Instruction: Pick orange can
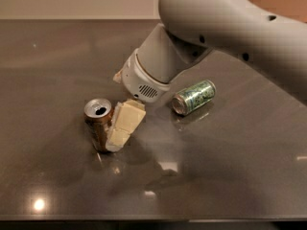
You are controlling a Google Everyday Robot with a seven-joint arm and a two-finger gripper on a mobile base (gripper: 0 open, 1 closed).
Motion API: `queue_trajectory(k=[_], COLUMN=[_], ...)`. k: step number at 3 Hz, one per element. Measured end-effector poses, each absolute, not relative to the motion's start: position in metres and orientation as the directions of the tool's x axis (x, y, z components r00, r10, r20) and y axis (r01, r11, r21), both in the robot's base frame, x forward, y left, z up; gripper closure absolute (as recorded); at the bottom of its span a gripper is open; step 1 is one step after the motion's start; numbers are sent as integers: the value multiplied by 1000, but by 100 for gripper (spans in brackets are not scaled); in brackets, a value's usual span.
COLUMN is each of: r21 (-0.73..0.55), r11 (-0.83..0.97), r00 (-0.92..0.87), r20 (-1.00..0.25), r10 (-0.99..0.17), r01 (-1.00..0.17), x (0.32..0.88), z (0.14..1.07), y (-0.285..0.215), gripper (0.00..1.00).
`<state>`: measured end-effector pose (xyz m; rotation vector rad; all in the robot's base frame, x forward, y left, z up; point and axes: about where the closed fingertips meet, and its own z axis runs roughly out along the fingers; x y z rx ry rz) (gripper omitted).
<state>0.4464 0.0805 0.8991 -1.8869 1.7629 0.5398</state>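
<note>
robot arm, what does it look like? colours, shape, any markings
The arm is a thick, smooth, light grey tube with small dark holes along it. Its wrist is a white rounded cuff with a small vent grille. The pincer, cream and blocky, sits right beside the orange can.
</note>
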Motion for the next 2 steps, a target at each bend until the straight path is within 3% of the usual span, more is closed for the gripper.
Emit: queue_trajectory(k=[1, 2], r21=[-75, -62], r11=[-71, -102], r00=[102, 119], r20=[-602, -606], r10=[-792, -787], r01=[-995, -993], x=[438, 433], z=[894, 892], y=[99, 111], gripper=[0, 18])
